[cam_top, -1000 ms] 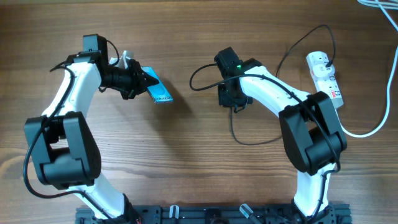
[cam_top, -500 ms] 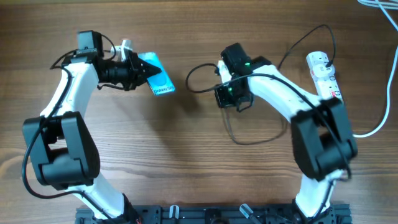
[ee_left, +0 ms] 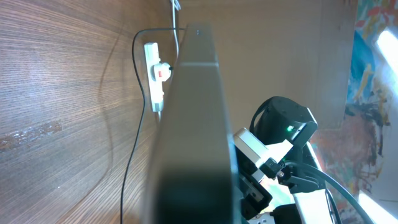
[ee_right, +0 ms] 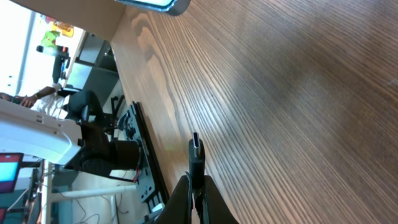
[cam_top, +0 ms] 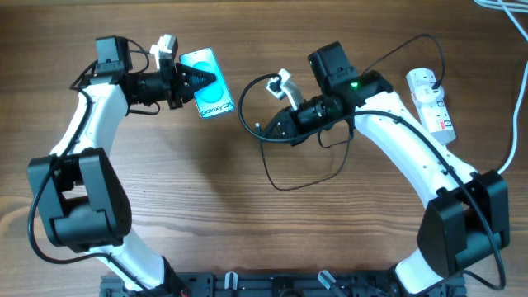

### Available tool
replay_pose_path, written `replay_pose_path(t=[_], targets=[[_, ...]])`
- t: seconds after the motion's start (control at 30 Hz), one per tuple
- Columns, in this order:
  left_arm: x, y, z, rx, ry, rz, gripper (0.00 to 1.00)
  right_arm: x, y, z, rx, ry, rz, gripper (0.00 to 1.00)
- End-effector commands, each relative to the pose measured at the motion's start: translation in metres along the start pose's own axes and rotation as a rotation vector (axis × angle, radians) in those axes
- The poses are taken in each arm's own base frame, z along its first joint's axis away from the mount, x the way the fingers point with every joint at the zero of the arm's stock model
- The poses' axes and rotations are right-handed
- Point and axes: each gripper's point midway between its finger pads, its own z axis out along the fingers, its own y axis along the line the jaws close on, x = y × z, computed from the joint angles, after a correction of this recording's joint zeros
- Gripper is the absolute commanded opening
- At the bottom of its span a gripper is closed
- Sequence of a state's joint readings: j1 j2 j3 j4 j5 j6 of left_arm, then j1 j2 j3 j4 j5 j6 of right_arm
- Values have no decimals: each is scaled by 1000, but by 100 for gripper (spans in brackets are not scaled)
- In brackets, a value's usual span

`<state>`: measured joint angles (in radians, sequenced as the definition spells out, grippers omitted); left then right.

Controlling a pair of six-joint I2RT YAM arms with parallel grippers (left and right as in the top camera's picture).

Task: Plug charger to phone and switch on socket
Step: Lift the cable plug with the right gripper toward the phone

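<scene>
The phone (cam_top: pixel 213 92), cyan screen up with a white text strip at its near end, is held above the table in my left gripper (cam_top: pixel 191 82), which is shut on its left long side. In the left wrist view the phone (ee_left: pixel 196 124) fills the middle, edge on. My right gripper (cam_top: pixel 272 125) is shut on the charger connector (ee_right: pixel 196 152), whose metal tip points to the back. The black cable (cam_top: pixel 289 177) loops over the table and runs up to the socket (cam_top: pixel 432 103), a white power strip at the right. The phone's corner shows at the top of the right wrist view (ee_right: pixel 155 5).
A thick white cord (cam_top: pixel 495 169) curves from the socket along the right edge. The socket also shows far off in the left wrist view (ee_left: pixel 155 78). Bare wood lies between the arms and along the front. The arm bases stand at the bottom edge.
My left gripper has lifted and turned the phone so its screen faces up and its text end points to the front. My right gripper has swung left with the connector, dragging the cable loop with it.
</scene>
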<state>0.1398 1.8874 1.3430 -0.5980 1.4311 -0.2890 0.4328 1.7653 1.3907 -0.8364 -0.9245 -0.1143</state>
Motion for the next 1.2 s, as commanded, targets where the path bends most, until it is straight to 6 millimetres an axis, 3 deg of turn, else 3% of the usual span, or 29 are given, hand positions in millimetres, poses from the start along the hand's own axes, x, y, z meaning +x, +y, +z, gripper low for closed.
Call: replay_pose_path(t=[0.0,0.03,0.1,0.17,0.33,0.47,0.5,0.6,0.7,0.73,0.8,0.83,1.1,1.17], targets=[[3,-19,-5,50,6,57,4,2,-27,-3,160,11,16,4],[3,-18,-5,50,5,56,4,7,-54,-9,315,25,67,4],[3,-18,-5,50,5,55,4,18,-86,-20,509,55,118,4],[3,-18,-5,50,6,48,4,43,-124,-40,752,110,205,4],[3,-17,-5,41,3,47,4,76,-146,-36,825,158,269,5],[3,-15,-5,35,2,40,4,79,-175,-51,1004,92,306,74],[4,-15,-5,34,2,32,4,80,-176,-50,1001,87,305,80],[3,-12,-5,19,-3,29,4,83,-174,-47,990,71,361,82],[2,-10,-5,6,-8,29,4,84,-173,-45,981,47,412,80],[2,-10,-5,6,-8,29,4,82,-171,-41,956,48,400,74],[2,-10,-5,6,-8,29,4,83,-173,-35,950,51,366,44],[2,-10,-5,6,-8,29,4,87,-176,-31,948,51,365,35],[2,-10,-5,6,-7,29,4,109,-207,8,902,94,379,30],[2,-10,-5,6,-7,28,4,120,-215,14,906,131,397,23]])
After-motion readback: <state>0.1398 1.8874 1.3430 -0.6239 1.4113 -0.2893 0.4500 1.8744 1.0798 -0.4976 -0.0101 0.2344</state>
